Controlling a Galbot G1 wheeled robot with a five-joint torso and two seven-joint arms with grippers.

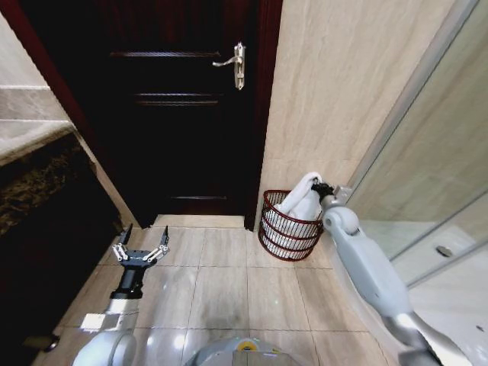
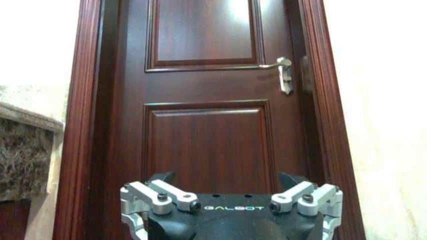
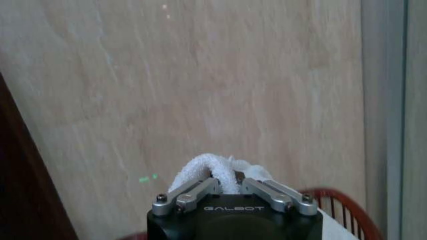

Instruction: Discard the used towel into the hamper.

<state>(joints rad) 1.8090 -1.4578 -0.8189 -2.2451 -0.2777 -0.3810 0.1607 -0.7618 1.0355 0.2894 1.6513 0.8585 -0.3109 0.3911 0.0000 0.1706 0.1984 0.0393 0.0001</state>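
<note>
Towel held over hamper by R gripper; release not yet made.

Near field, approx 7 o'clock in head view: left gripper (image 1: 142, 245) is parked low over floor tiles (image 1: 229, 282), fingers spread, nothing held. Further out at approx 2 o'clock, right gripper (image 1: 321, 188) is seen clenched on the towel (image 1: 299, 196), pinched fold visible betw. the fingers in wrist view (image 3: 223, 180). Towel is draped onto/into the hamper (image 1: 286, 226), which stands against wall beside the door (image 1: 175, 114). Judged: grip should be opened only w/ towel bulk centred inside rim, so nothing is left hanging outside. Hamper interior is visible through the slats, but how much of the towel is already inside can't be told.
</note>
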